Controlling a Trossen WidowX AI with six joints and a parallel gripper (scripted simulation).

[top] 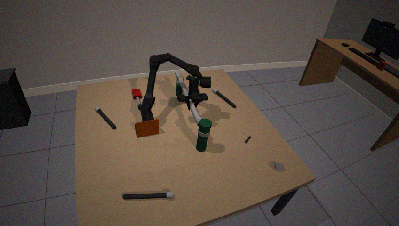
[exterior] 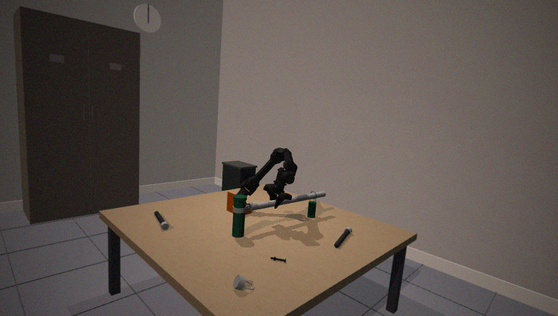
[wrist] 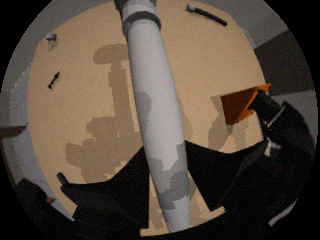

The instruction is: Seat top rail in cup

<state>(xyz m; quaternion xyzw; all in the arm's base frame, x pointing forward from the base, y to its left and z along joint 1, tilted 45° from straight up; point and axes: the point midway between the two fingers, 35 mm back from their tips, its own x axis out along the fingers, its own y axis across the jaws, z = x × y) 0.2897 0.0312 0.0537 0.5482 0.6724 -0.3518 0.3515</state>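
A grey rail point(top: 195, 113) point(exterior: 301, 197) point(wrist: 155, 107) runs level above the table from the small green post point(top: 178, 90) point(exterior: 311, 210), where it passes through the loop cap, to the big green post point(top: 202, 141) point(exterior: 238, 223). Its near end meets the grey rail-end cup point(top: 198, 122) point(exterior: 250, 205) point(wrist: 140, 14) at the post; I cannot tell how deep it sits. The grey brace band point(top: 203, 134) point(exterior: 237, 210) sits just under the post cap. My gripper point(top: 193, 103) point(exterior: 278, 201) point(wrist: 162, 144) is shut on the rail near its middle.
Dark rods with grey tips lie on the table: one rod point(top: 105, 117) point(exterior: 161, 220), a second rod point(top: 147, 195) and a third rod point(top: 224, 98) point(exterior: 342, 237). An orange block point(top: 146, 127) and a red block point(top: 136, 93) stand by the arm's base. A small black bolt point(top: 247, 139) point(exterior: 278, 259) and a grey cap point(top: 278, 165) point(exterior: 239, 282) lie toward the edge.
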